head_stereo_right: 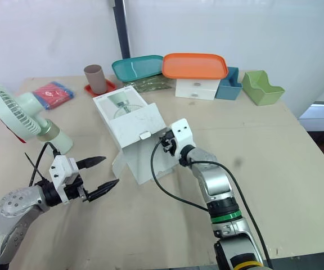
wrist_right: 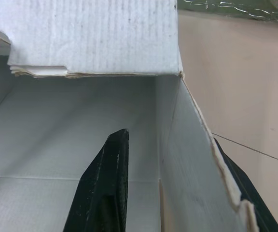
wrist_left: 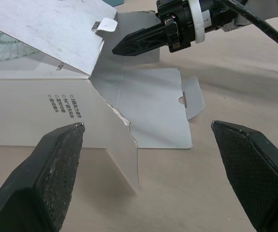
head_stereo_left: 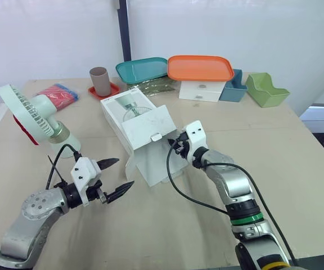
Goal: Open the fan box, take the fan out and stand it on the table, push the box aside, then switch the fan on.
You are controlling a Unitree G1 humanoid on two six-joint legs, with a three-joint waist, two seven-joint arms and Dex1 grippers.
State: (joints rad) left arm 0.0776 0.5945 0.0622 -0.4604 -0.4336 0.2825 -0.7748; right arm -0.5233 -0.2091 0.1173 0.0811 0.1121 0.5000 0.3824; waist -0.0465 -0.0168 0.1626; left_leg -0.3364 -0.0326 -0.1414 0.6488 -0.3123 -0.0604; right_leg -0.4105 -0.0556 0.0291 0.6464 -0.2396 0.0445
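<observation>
Left gripper [head_stereo_left: 125,172] hovered over counter [head_stereo_left: 297,169] toward front-left corner, fingers [wrist_left: 47,169] spread wide, empty, touching nothing. Right gripper [head_stereo_left: 173,144] at open mouth of fan box [head_stereo_left: 142,121], mid-counter; fingers [wrist_right: 107,183] apart. Right wrist view: one finger inside box, other outside side flap [wrist_right: 197,174], flap between them, contact unclear. Eye views: fan [head_stereo_left: 31,115] stood on its base near counter's left edge, well apart from box.
</observation>
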